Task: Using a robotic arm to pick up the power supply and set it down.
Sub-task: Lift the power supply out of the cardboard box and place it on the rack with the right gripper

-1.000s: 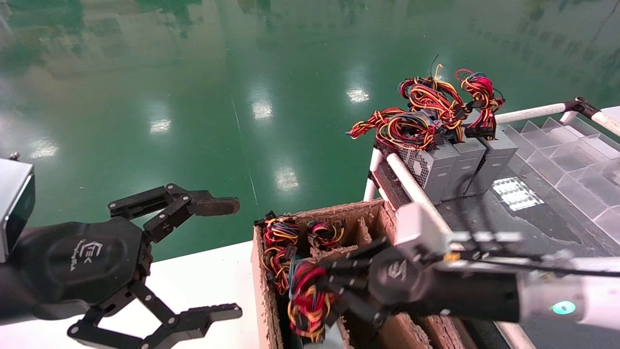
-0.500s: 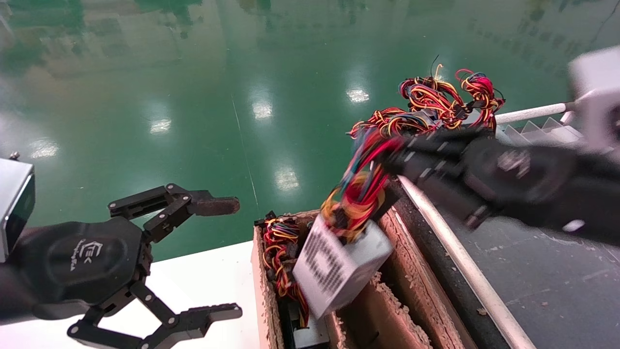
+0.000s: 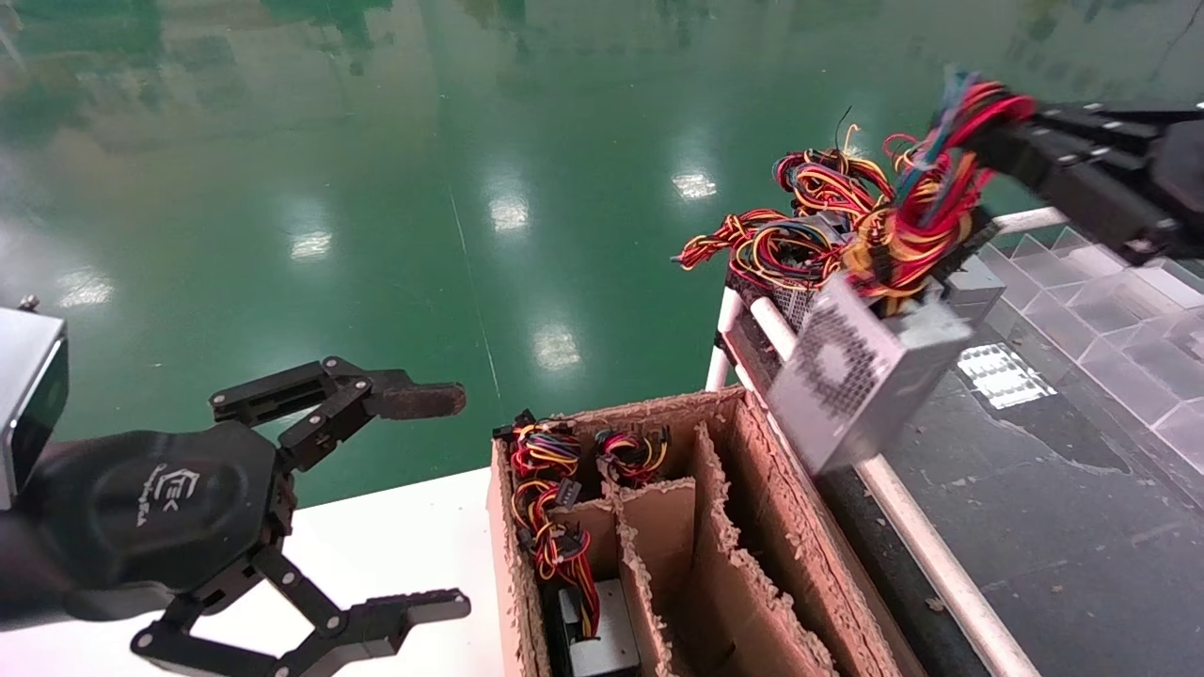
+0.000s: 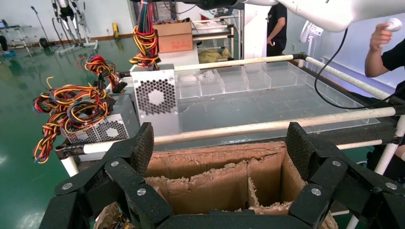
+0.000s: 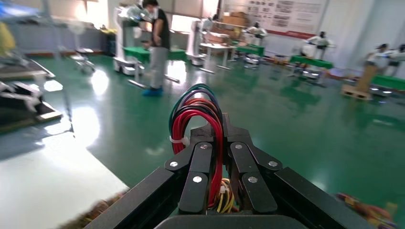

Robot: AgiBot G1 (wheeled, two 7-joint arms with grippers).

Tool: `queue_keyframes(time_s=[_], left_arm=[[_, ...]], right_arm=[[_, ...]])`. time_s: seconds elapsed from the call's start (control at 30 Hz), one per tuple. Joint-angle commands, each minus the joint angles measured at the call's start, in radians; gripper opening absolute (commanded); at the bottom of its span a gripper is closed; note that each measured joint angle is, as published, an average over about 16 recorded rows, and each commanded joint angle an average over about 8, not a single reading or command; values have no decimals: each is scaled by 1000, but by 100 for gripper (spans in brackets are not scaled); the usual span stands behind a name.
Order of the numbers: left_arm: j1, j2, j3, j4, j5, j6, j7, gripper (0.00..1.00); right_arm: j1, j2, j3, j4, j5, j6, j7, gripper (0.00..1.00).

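The right tool [image 3: 988, 127] is clamped on the wire bundle [image 3: 926, 202] — one power supply [image 3: 861, 371] dangles tilted above the rail [image 3: 926, 555], beside the cardboard box [image 3: 752, 527]; three grey units [image 3: 959, 282] stand behind; left tool [image 3: 451, 498] hangs spread open.

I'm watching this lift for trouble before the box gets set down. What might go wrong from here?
The right hand grips only the wire bundle, so the power supply dangles tilted below it; the wires may slip or strain. It hangs close to the white rail and the parked units, so it may knock them. Loose loops may snag those units' wires. The left hand sits idle, open.
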Motion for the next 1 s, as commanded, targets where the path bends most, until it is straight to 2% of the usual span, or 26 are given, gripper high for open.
queue_keyframes(time_s=[0.03,0.53,0.73,1.0], left_arm=[[0,0,0,0,0,0,0,100],[0,0,1,0,-1,0,1,100],[0,-1,1,0,-1,-1,1,100],[0,-1,2,0,-1,-1,1,100]], right_arm=[[21,16,3,-48,-12,-11,-22,0],[139,85,-51,-333,-162,-95,-169,0],[162,55,-81,-391,-205,-112,-200,0],[203,-23,-115,-434,-259,-74,-232,0]])
